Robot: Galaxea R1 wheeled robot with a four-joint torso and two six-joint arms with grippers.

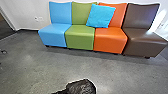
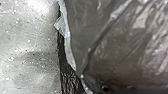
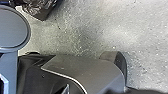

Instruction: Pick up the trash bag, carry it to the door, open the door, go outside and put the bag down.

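The black trash bag (image 1: 82, 86) was close before the robot (image 3: 82, 67). Beyond it, chairs (image 1: 80, 40) with a blue cushion (image 1: 101, 16) stood along the wall (image 1: 30, 10). Whether either claw was spread, I could not tell.

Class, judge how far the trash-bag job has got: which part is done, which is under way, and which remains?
Done: reaching the trash bag, which looms close in the left wrist view. In hand: the pick-up or carry; whether the bag is gripped I cannot tell. Left: the row of chairs suggests an indoor spot, so going outside and setting the bag down likely remain.
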